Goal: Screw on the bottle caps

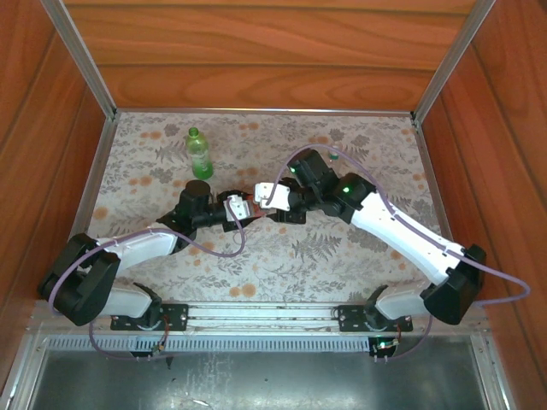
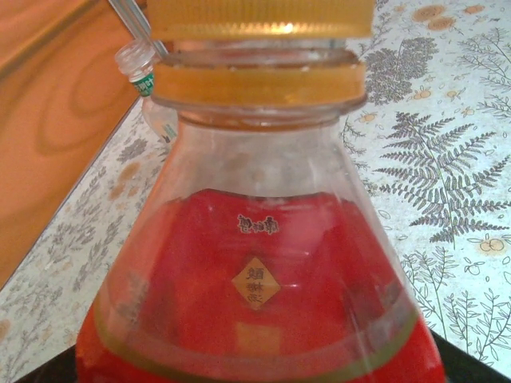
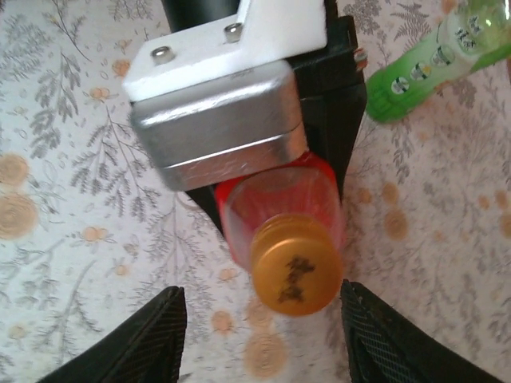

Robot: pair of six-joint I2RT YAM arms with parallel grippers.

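In the right wrist view the right gripper (image 3: 262, 303) is seen with its jaws wide. Its two dark fingers (image 3: 152, 339) stand at the lower left and lower right of the frame, and the orange cap (image 3: 295, 275) lies between them. A clear gap is left on the cap's left side. On the right the finger comes very close, and contact cannot be told.

The cap sits on the neck of the red bottle (image 3: 279, 199), which is tilted toward that camera. Behind it the bottle is clamped by the left gripper (image 1: 240, 210) — its black jaws flank the red body under a white and silver housing (image 3: 215, 104).

The left wrist view gives what the other cannot. The bottle's label is seen close up with a small yellow diamond mark, and an orange ring sits below the cap at the top edge. The neck of a clear bottle (image 2: 144, 76) with a green band is seen at the upper left, beside the wooden wall (image 2: 56, 120).

From the top view the two grippers are seen meeting at the middle of the floral cloth (image 1: 282, 256). The green bottle (image 1: 199, 154) stands upright toward the upper left — well apart from both.
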